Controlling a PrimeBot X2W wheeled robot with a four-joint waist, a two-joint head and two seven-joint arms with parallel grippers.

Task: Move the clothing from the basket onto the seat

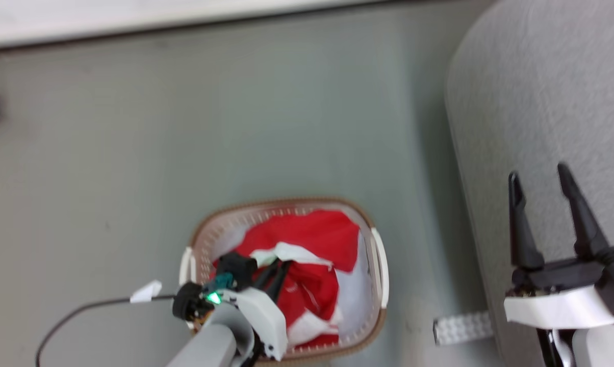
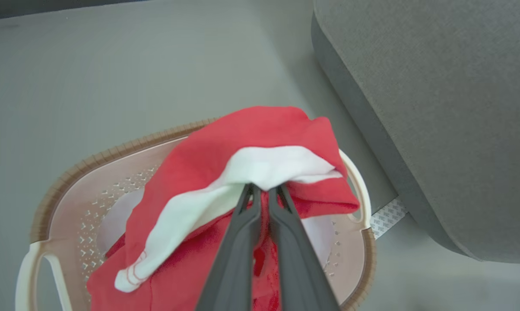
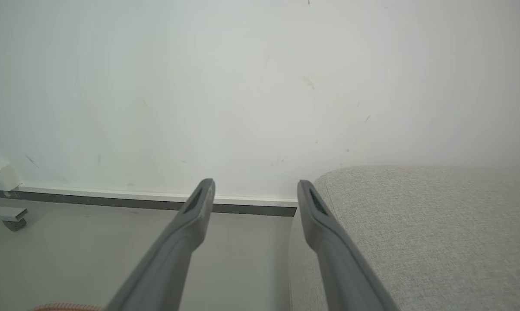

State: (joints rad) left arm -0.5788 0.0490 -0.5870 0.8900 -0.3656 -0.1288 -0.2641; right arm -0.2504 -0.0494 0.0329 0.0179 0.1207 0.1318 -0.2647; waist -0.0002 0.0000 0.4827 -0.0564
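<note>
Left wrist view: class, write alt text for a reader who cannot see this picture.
The left gripper, dark fingers shut, pinches a white panel of the red clothing heaped in the basket. The grey seat stands beside the basket, at the view's right.

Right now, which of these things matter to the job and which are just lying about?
Job: clothing, pinched by the left gripper; basket; seat.
Lying about: white strip on the floor; dark cable.
</note>
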